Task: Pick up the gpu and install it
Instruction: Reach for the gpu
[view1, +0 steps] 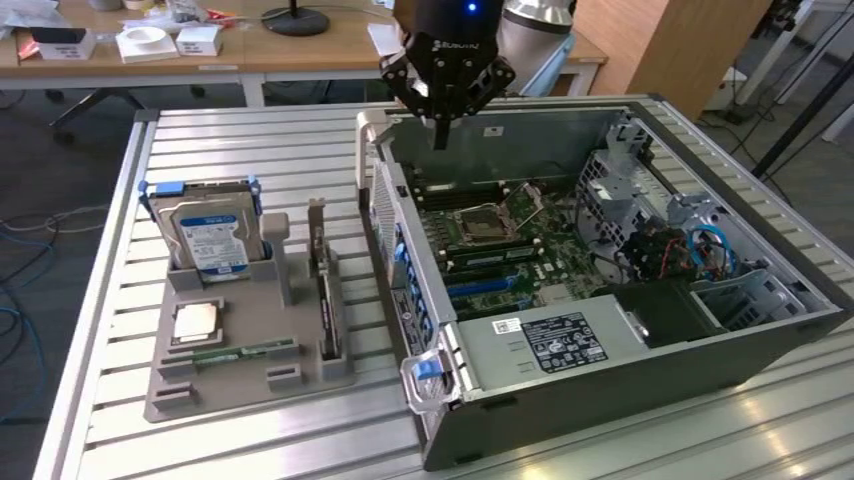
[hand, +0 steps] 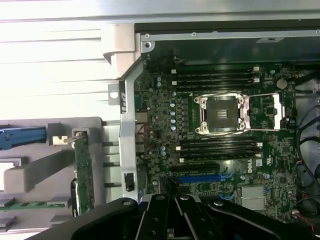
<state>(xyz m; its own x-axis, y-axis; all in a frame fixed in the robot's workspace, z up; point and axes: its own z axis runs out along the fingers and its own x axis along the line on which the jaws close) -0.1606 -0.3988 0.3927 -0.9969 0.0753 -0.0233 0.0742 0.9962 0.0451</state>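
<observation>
The gpu stands on its long edge in a slot of the grey holder, to the exterior view's left of the open computer case. In the wrist view the gpu shows its green board edge and a silver bracket end. My gripper hangs shut and holding nothing above the case's rear corner, up and to the exterior view's right of the gpu, well apart from it. Its black body sits over the motherboard near a blue expansion slot.
The holder also carries an upright hard drive, a square processor and a narrow memory stick. The case's silver side wall stands between holder and motherboard. A desk with boxes is behind the slatted table.
</observation>
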